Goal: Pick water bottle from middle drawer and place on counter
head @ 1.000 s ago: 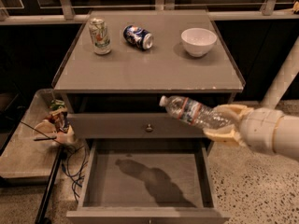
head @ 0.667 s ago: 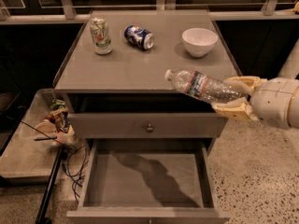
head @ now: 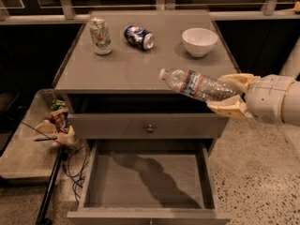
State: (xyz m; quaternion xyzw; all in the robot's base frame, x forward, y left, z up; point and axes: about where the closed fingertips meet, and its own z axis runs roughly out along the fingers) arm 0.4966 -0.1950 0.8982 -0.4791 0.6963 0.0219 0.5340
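The water bottle (head: 197,85), clear and ribbed with a white cap and a red, white and blue label, lies almost level in the air with its cap pointing left. My gripper (head: 226,95) comes in from the right and is shut on the bottle's base end. The bottle hangs in front of the right part of the counter (head: 122,69). The middle drawer (head: 145,182) stands pulled open below, with its grey floor bare except for the arm's shadow.
On the counter stand a pale green-and-white can (head: 100,35) at the back left, a dark blue soda can (head: 139,36) on its side, and a white bowl (head: 199,41) at the back right. A low side table with clutter (head: 54,123) and cables stands left of the cabinet.
My gripper has lifted the bottle from in front of the drawer fronts up to counter height and a little to the right. The cans and the bowl have not moved.
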